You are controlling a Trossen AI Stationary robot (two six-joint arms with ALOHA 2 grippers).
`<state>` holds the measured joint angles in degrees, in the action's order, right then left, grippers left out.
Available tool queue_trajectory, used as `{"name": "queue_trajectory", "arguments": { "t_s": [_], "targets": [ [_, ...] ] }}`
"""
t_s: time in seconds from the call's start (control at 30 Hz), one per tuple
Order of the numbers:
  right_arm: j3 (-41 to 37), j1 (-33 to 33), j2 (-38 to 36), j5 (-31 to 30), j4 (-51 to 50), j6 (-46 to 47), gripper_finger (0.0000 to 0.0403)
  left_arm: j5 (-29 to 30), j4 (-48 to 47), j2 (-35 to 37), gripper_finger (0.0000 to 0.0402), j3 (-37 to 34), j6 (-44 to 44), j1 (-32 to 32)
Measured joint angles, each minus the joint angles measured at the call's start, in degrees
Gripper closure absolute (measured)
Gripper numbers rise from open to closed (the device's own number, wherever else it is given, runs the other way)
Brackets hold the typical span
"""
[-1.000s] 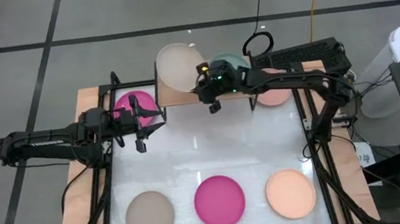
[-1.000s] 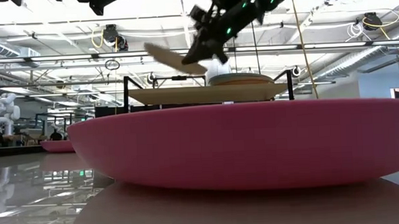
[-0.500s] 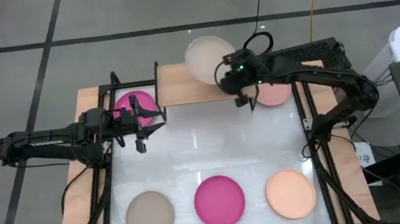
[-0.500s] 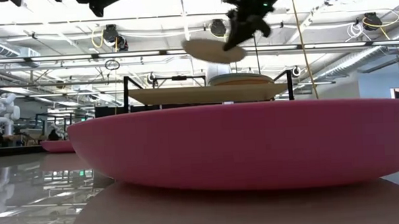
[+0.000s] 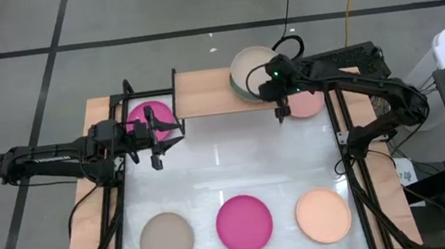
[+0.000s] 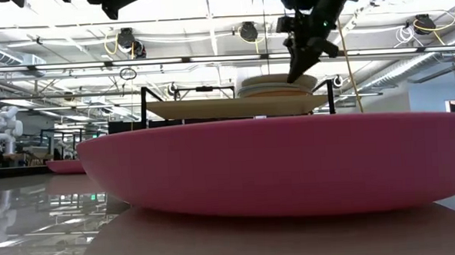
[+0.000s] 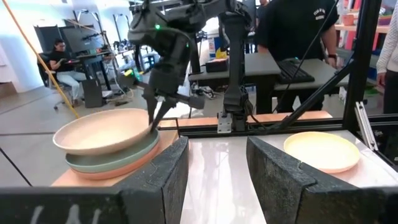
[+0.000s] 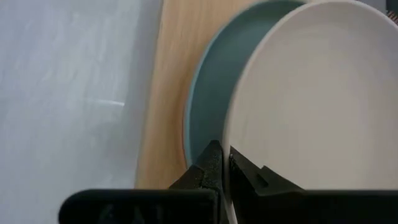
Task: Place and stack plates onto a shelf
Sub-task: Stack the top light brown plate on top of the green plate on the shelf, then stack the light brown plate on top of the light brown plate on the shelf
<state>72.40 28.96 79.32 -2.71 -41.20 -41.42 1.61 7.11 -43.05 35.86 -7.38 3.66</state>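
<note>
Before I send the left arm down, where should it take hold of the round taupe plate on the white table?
Take the taupe plate by its raised rim, probably the edge facing the shelf, coming from above. It lies flat and shallow, so only the rim gives the fingers a lip. The left gripper waits open on that side; the magenta plate lies close beside it, apart.

A matte beige plate (image 7: pixel 102 129) is being lowered by the right gripper onto a matte teal plate (image 8: pixel 211 93) atop a shelf (image 5: pixel 206 92) of light, smooth-looking wood, while the white desk (image 5: pixel 227 162) is showing a glossy, reflective sheen between black metal frame bars (image 5: pixel 345 139).
</note>
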Motion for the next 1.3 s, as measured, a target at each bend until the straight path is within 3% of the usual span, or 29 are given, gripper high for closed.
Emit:
{"name": "queue_trajectory", "arguments": {
  "t_s": [0.47,0.77,1.0,1.3],
  "targets": [
    [-3.7,-0.2,-0.4,4.5,7.2,2.0,0.0399,0.0,0.0,0.0,0.0234,0.0,0.0,0.0],
    [-3.8,-0.2,-2.6,4.4,8.2,3.9,0.0324,0.0,0.0,0.0,0.0234,0.0,0.1,0.0],
    [-3.8,-0.6,-8.4,4.3,8.8,5.8,0.0281,0.0,-0.1,0.0,0.0234,0.0,0.2,0.0],
    [-3.7,-4.0,-17.9,4.4,8.1,10.8,0.0275,0.0,-0.1,0.0,0.0234,0.0,1.2,0.0]
  ]
}}
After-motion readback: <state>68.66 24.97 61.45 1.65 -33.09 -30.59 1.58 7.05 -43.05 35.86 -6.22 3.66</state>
